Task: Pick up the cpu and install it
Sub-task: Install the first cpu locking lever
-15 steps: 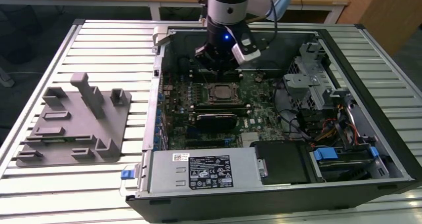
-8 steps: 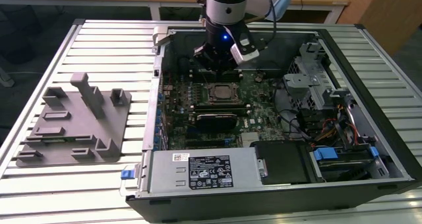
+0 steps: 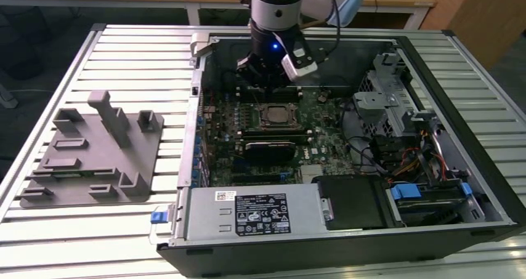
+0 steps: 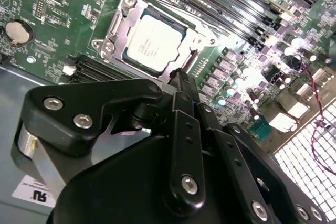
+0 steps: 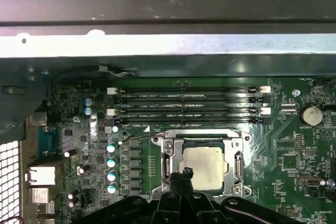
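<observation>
Cpu (image 4: pixel 154 42) seated in the socket (image 4: pixel 122 11), hand (image 4: pixel 181 77) just above it, closed and empty.

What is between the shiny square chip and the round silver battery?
In the first wrist view, the socket's metal frame and bare green board sit between the cpu and the battery.

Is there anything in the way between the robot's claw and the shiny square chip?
Nothing visible. The cpu already sits in its metal-framed socket, lid uncovered, and the gripper hangs close above its edge with open space between them.
</observation>
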Action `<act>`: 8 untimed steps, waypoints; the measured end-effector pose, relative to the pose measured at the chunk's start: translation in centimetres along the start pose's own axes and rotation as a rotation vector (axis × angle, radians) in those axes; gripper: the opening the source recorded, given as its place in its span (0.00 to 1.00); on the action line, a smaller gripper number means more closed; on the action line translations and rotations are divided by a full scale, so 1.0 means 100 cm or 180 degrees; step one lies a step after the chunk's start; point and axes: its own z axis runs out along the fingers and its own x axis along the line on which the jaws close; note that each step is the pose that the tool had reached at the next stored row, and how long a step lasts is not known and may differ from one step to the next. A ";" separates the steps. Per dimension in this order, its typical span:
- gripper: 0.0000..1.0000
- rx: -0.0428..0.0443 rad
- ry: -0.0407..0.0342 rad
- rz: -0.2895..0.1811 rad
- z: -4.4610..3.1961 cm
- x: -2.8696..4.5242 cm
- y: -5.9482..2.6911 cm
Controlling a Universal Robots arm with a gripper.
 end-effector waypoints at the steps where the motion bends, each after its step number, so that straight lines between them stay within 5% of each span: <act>1: 0.11 -0.0002 0.0000 0.0000 0.0000 0.0014 0.0000; 8: 0.11 -0.0011 0.0000 0.0000 0.0000 0.0160 -0.0004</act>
